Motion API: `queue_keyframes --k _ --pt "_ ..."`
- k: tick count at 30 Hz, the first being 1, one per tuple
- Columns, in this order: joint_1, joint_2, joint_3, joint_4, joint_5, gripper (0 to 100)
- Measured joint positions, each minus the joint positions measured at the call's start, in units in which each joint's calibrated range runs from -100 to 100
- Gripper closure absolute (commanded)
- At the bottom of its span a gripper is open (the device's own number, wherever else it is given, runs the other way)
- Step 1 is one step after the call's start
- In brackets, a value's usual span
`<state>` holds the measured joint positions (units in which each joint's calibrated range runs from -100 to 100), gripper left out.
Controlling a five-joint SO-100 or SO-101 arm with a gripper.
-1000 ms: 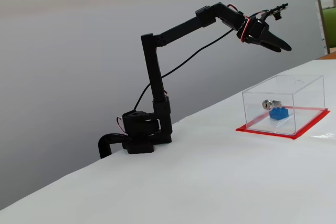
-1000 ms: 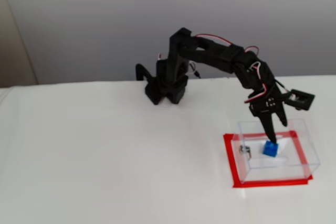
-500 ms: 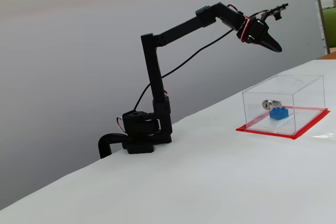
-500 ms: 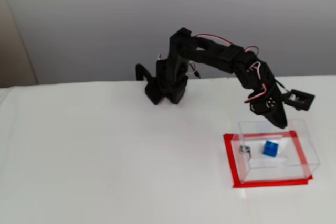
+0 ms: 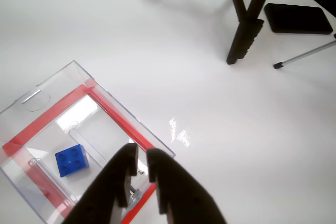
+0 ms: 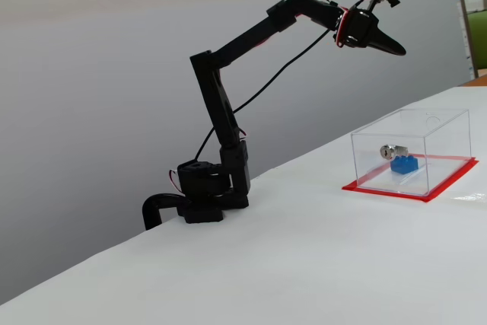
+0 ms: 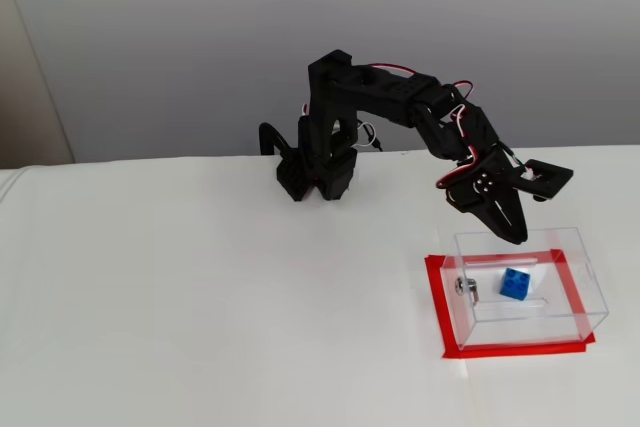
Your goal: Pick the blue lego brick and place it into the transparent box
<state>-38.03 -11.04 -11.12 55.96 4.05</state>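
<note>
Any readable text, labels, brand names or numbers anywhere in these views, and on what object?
None can be read.
The blue lego brick, the transparent box and the gripper show no lettering.
Coloured items at the upper right edge of a fixed view are too small to tell.

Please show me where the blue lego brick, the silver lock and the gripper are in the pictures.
blue lego brick (image 5: 72,160), wrist view, on its studded top face.
silver lock (image 6: 389,151), a fixed view, on the metal cylinder at the box wall.
gripper (image 5: 139,152), wrist view, midway between the two black fingertips.

blue lego brick (image 5: 71,160) flat inside transparent box (image 5: 113,109)
</note>
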Motion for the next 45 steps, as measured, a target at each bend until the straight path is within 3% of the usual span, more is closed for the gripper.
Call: queue_keyframes --k 28,45 --pt "46.9 -49.89 50.75 -0.17 -0.2 98" --pt "49.47 -70.78 81.73 -0.17 -3.42 98"
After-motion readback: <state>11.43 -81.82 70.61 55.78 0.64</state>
